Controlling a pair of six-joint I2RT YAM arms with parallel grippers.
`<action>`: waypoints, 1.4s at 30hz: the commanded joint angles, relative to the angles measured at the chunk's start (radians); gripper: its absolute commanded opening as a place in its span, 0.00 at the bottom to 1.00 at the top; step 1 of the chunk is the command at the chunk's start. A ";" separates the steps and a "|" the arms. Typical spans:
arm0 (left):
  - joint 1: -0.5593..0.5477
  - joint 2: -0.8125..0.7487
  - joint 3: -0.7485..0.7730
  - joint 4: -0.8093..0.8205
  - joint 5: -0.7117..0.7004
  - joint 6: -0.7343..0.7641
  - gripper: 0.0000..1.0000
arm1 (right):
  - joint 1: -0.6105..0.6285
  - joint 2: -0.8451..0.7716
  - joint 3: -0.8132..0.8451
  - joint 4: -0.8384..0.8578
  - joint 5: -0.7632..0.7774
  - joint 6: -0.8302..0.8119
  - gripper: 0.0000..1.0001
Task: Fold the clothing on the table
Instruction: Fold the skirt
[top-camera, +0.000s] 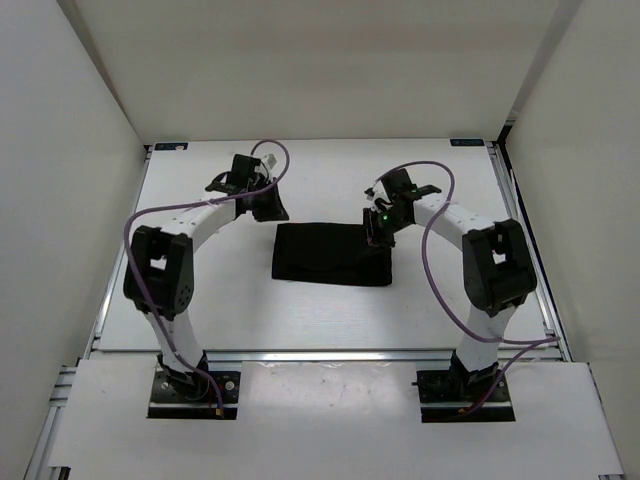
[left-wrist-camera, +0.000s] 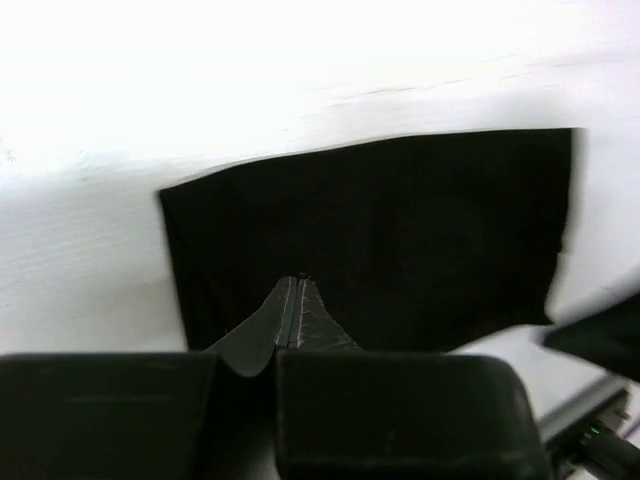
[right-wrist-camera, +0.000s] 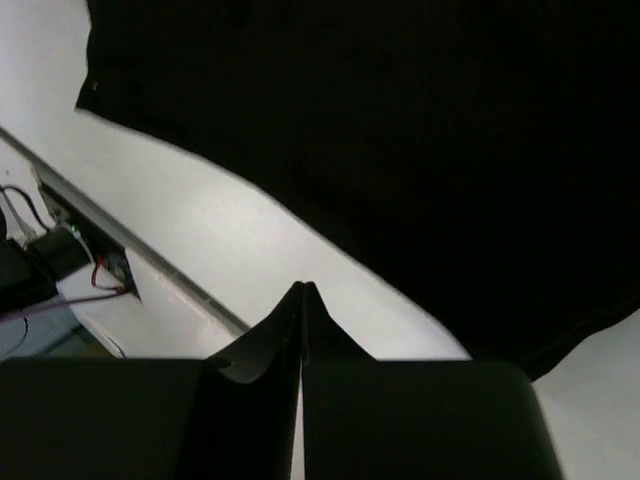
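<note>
From overhead I see both arms folded the same way: elbows pushed out to the sides, forearms angled back in toward the middle of the tabletop (top-camera: 200, 300). The clothing (top-camera: 330, 255) lies there as a flat black rectangle, between the two hands and roughly centred.

My left hand (top-camera: 268, 207) points down and inward just off the garment's far left corner. My right hand (top-camera: 378, 232) sits at the far right corner, and from above its dark body merges with the fabric, so that view does not tell me whether it touches.

The wrist cameras settle more. On the left wrist, the two fingers (left-wrist-camera: 270, 325) are pressed flat against each other, shut tight, and their tips show against the black cloth near one edge. That picture is a little blurred, and I cannot tell whether the tips rest on the fabric or hang above it. It also shows most of the rectangle, all but one corner.

On the right wrist, the fingers (right-wrist-camera: 265, 340) are likewise closed finger to finger, with the tips over bare white just beside the garment's edge. That view also catches the silver rail (right-wrist-camera: 150, 262) and the wiring (right-wrist-camera: 60, 285) beyond it.
</note>
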 joint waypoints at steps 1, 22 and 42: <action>-0.014 -0.139 -0.016 0.002 0.070 -0.022 0.00 | -0.013 0.065 0.046 0.087 -0.026 0.031 0.00; -0.054 -0.152 -0.432 0.135 0.051 -0.022 0.00 | -0.032 0.039 -0.135 0.079 0.035 0.004 0.00; 0.107 -0.344 -0.275 0.019 0.165 -0.046 0.23 | -0.222 -0.197 -0.112 -0.024 0.173 -0.051 0.18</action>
